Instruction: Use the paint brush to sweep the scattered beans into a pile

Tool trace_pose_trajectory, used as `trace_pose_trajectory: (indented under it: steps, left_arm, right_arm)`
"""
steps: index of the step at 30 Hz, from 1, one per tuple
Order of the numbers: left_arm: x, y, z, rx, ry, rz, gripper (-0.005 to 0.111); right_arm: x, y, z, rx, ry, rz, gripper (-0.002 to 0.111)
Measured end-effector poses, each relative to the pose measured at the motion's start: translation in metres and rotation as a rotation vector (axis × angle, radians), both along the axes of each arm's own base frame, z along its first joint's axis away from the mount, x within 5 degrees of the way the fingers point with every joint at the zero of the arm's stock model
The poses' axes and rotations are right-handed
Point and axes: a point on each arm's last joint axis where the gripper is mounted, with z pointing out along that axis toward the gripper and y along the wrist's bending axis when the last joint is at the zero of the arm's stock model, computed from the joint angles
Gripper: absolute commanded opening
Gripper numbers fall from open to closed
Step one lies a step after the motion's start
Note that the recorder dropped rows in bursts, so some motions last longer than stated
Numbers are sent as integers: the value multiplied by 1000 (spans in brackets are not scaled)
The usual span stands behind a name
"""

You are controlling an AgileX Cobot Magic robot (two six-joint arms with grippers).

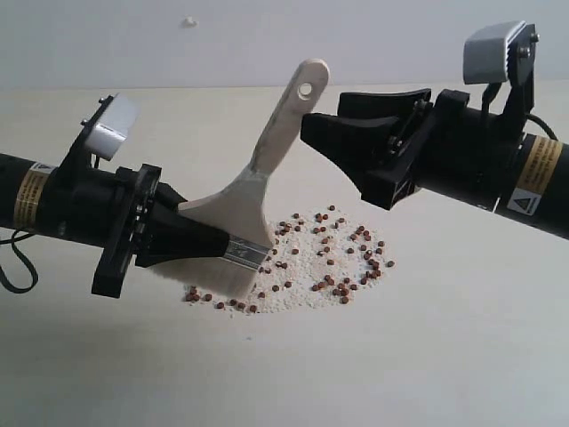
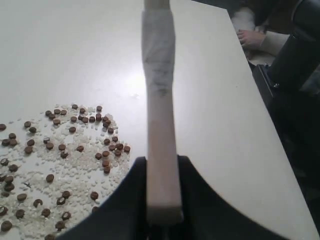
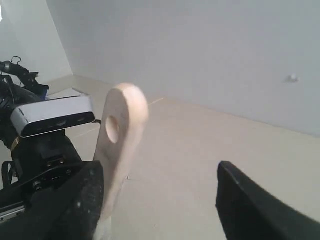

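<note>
Pale table (image 1: pixel 462 347). Right gripper (image 1: pixel 342 151) spread wide, gripping nothing, near the holed handle end of the paint brush (image 1: pixel 267 156). Left gripper (image 1: pixel 229 245) clamped on the brush at its ferrule, bristles in the air, clear of the beans (image 1: pixel 329 258), loosely clustered mid-table.

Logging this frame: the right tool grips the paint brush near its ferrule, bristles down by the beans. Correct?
No: the left tool grips the paint brush near its ferrule, as the exterior view shows; the right tool stands open beside the handle's end. Bristles are in the air, not down by the beans.
</note>
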Motion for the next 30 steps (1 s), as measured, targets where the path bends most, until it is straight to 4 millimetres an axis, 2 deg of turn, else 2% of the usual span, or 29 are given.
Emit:
trace_pose_trajectory:
  steps: [8,14,19,30]
  left_arm:
    - [0,0,0,0,0,0,0]
    - [0,0,0,0,-2,-1,0]
    - [0,0,0,0,-2,-1,0]
    - [0,0,0,0,-2,-1,0]
  right_arm:
    - [-4,4,7,62,-53,69,61]
    - [-3,7,-3,58,-22,100,61]
    - [4,11,-11,59,-10,124,61]
    - [23,23,-16,35,-31,202,61]
